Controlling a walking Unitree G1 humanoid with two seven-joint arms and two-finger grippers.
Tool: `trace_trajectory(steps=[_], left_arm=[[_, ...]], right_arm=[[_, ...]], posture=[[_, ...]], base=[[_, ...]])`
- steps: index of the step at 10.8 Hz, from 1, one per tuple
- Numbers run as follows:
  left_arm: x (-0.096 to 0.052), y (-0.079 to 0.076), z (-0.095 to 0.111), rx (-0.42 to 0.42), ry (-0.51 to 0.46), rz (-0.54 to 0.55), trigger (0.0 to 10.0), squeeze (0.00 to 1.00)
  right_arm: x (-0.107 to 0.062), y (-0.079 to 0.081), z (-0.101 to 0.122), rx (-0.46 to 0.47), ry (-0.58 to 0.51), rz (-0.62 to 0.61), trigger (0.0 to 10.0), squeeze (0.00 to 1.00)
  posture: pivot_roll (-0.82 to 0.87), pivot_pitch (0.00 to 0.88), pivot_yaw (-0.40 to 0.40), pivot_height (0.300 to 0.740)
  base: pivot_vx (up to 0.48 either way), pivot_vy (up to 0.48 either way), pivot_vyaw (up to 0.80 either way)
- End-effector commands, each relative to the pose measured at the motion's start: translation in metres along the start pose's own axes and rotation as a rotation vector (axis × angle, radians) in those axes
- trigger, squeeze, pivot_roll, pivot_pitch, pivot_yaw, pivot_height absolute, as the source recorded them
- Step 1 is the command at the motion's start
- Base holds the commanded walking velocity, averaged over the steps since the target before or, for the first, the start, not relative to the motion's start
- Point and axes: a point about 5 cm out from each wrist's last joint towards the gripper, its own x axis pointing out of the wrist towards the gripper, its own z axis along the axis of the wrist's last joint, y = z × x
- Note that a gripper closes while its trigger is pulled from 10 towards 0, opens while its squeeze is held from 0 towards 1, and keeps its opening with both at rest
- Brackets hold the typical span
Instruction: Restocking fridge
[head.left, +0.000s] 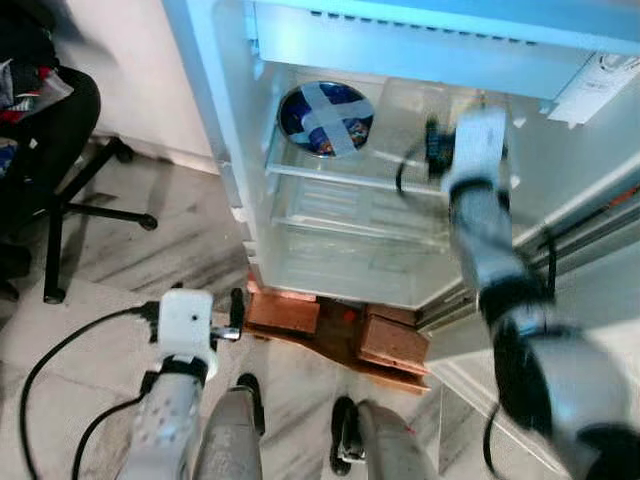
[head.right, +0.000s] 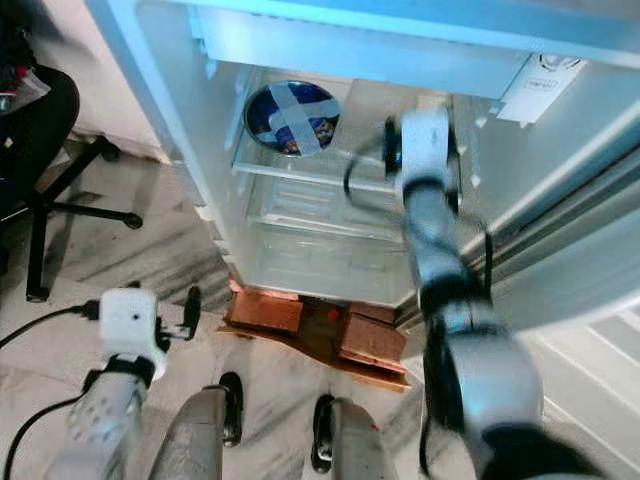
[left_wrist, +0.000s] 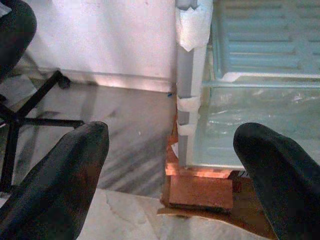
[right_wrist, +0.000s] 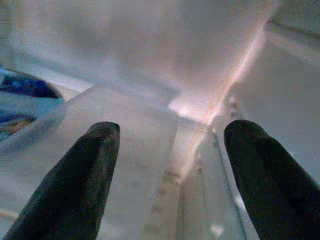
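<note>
The fridge (head.left: 300, 60) stands open in front of the robot. It rests on some brown wooden blocks (head.left: 340, 330) on the floor. On the upper shelf (head.left: 330, 170) sits a blue round tin (head.left: 325, 118) with pale tape crossed over its lid. It stands toward the left side of that shelf.

The right pincer (right_wrist: 167, 165) reaches up into the fridge, over the same shelf, to the right of the tin. Its two black fingers (right_wrist: 75, 180) are spread wide apart and hold nothing. Between them I see a clear plastic tub or shelf edge, but it is too blurry to tell which.

The left pincer (left_wrist: 172, 180) hangs low near the floor, by the bottom left corner of the fridge. It is wide open too, and empty. An office chair (head.left: 70, 200) stands off to the left.

What could go wrong? The right arm is deep inside the fridge, so a quick swing to the left could knock the tin. A push down could bump the clear plastic and crack it or pull it off its rails. The robot's feet are close to the blocks, so a step forward could shake the fridge.
</note>
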Motion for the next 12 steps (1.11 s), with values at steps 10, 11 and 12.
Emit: trace_trajectory(steps=[10,11,12], left_arm=[[0.032,-0.007,-0.007,0.053,-0.051,-0.032,10.0,0.0],[0.035,-0.007,-0.005,0.058,-0.064,-0.043,10.0,0.0],[0.037,-0.007,-0.005,0.064,-0.068,-0.057,10.0,0.0]], right_arm=[[-0.152,0.02,-0.036,0.071,0.111,0.219,10.0,0.33],[-0.167,0.01,-0.044,0.092,0.168,0.144,10.0,0.32],[-0.18,0.004,-0.046,0.066,0.192,0.15,10.0,0.32]], posture=[[0.18,0.025,-0.014,0.74],[0.17,0.015,-0.007,0.74],[0.15,0.016,-0.003,0.74]], base=[[0.0,0.0,0.0],[0.0,0.0,0.0],[0.0,0.0,0.0]])
